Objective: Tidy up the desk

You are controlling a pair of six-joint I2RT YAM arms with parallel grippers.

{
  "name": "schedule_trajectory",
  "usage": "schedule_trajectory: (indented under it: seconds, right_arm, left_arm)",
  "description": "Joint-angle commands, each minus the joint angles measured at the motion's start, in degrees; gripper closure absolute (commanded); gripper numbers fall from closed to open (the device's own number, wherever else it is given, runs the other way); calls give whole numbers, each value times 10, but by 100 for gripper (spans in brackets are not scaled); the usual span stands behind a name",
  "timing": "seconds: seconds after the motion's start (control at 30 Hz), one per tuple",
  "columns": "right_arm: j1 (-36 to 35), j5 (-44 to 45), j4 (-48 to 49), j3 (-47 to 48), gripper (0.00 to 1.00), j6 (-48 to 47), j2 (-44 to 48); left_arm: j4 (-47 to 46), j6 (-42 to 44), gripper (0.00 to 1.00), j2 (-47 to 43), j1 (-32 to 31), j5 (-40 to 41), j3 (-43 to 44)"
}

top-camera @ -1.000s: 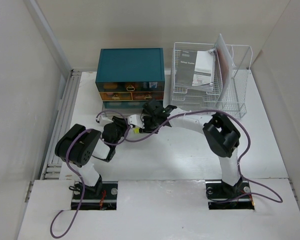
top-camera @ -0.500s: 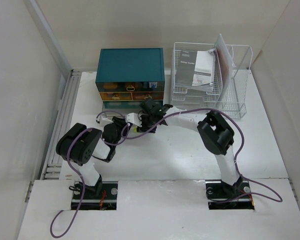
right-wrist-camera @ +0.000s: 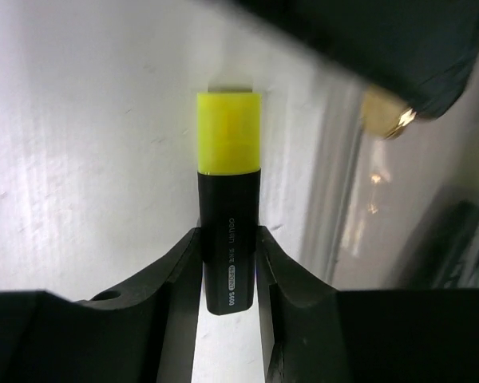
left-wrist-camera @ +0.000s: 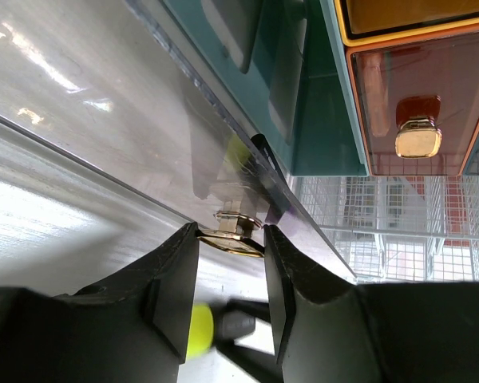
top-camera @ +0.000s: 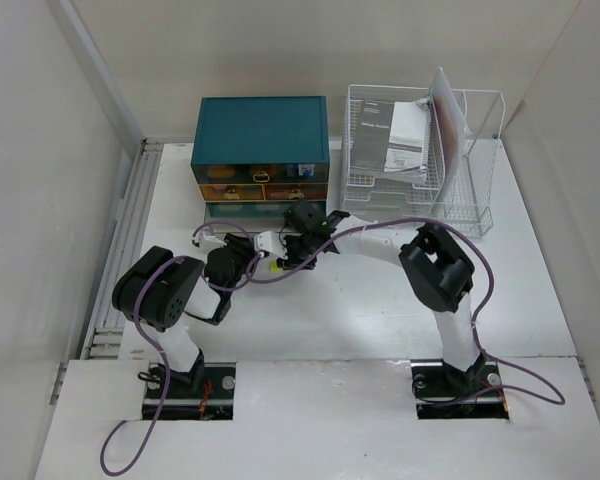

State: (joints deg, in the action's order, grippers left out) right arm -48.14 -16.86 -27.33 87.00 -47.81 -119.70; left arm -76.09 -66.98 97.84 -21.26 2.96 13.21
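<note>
Now the right elbow [top-camera: 435, 265] sits a bit more left than before. White walls [top-camera: 40, 150] close in the wide desk [top-camera: 360, 320] in the middle. At its back, a teal drawer box [top-camera: 263, 130] sits left of a wire rack [top-camera: 420, 160]. The left gripper [left-wrist-camera: 230, 233] pinches a gold knob [left-wrist-camera: 239, 226]; the right gripper [right-wrist-camera: 228, 239] squeezes a yellow-capped pen [right-wrist-camera: 228, 183]. From above, both are hard to see.

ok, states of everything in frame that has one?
clear drawer, looks partly pulled out
left fingers, shut on its gold knob
right fingers, shut on highlighter
highlighter, capped
red drawer, closed
wire rack, holding papers
</note>
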Motion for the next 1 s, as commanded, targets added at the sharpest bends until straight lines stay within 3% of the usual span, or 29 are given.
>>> schedule_trajectory:
  seconds: [0.0, 0.2, 0.57, 0.8, 0.97]
  right_arm:
    - [-6, -28, -38, -38, 95, 5, 44]
    - [-12, -22, -21, -66, 96, 32, 108]
    - [-12, 80, 7, -31, 96, 61, 179]
    - [-6, 189, 35, 27, 96, 71, 150]
    - [6, 207, 40, 84, 96, 78, 98]
  left_arm:
    - [-43, 7, 92, -15, 1, -9, -7]
    - [-43, 7, 93, -20, 1, -9, -7]
    - [-26, 13, 94, -33, 1, -9, -13]
    - [-31, 13, 94, -33, 1, -9, -28]
    - [-37, 13, 94, -38, 1, -9, -40]
